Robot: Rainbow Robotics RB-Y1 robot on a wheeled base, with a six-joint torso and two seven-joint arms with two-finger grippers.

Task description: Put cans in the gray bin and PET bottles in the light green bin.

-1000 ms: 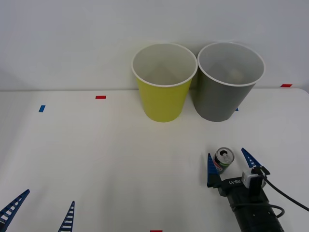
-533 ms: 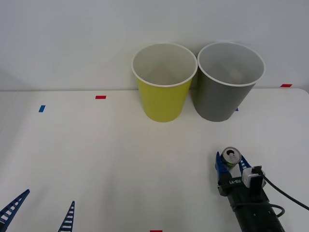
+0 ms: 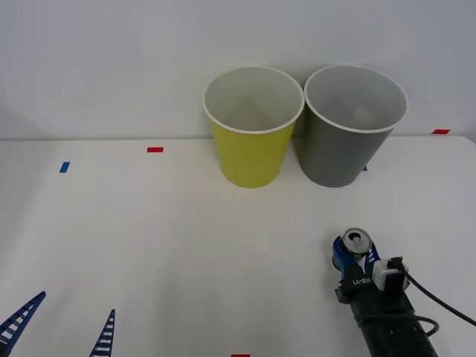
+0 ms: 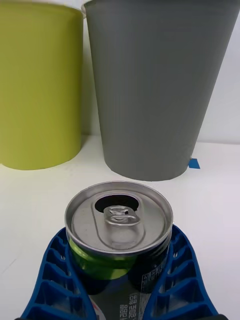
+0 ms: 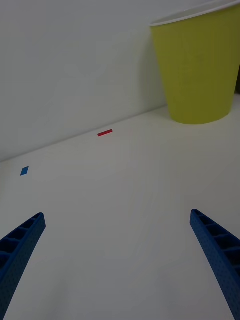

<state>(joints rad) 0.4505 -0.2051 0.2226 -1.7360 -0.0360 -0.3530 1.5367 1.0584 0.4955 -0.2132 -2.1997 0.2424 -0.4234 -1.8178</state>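
Silver-topped green can (image 4: 119, 235); blue ribbed fingers (image 4: 55, 280).

Small white print runs down the dark label of the can (image 4: 119, 235) held in the right gripper (image 4: 120, 280), too fine to read. A white marking sits on that gripper's black mount in the front view, also unreadable.

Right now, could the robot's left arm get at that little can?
Probably not easily. The left gripper sits open at the table's near left corner, while the can stands far across on the right, already clamped in the right gripper, whose blue fingers wrap both its sides.
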